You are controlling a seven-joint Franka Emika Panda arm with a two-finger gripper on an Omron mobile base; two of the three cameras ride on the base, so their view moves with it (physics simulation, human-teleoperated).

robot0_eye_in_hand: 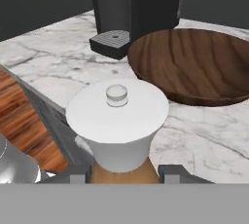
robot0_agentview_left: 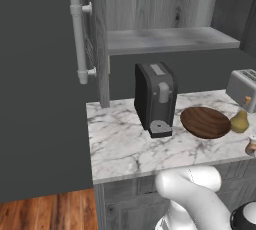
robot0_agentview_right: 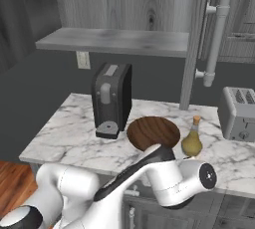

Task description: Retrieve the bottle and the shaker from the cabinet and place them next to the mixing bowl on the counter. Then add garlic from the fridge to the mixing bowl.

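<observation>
In the hand view my gripper (robot0_eye_in_hand: 124,172) is shut on the shaker (robot0_eye_in_hand: 116,116), a white-capped shaker with a wooden body held between the two finger tips. It is low over the marble counter (robot0_eye_in_hand: 58,62), just in front of the brown wooden mixing bowl (robot0_eye_in_hand: 192,65). The shaker (robot0_agentview_left: 251,145) also peeks in at the right edge of the left base view. Right of the mixing bowl (robot0_agentview_left: 205,122) the olive, pear-shaped bottle (robot0_agentview_left: 240,120) stands upright on the counter. From the right base view the bottle (robot0_agentview_right: 191,141) is beside the bowl (robot0_agentview_right: 153,132), and my arm hides the hand.
A black coffee machine (robot0_agentview_left: 156,99) stands left of the bowl. A silver toaster (robot0_agentview_left: 243,90) sits at the back right. Above the counter the cabinet shelf (robot0_agentview_left: 170,39) is open, its door with a long handle (robot0_agentview_left: 77,39) swung out to the left. Wooden floor (robot0_agentview_left: 45,211) lies below.
</observation>
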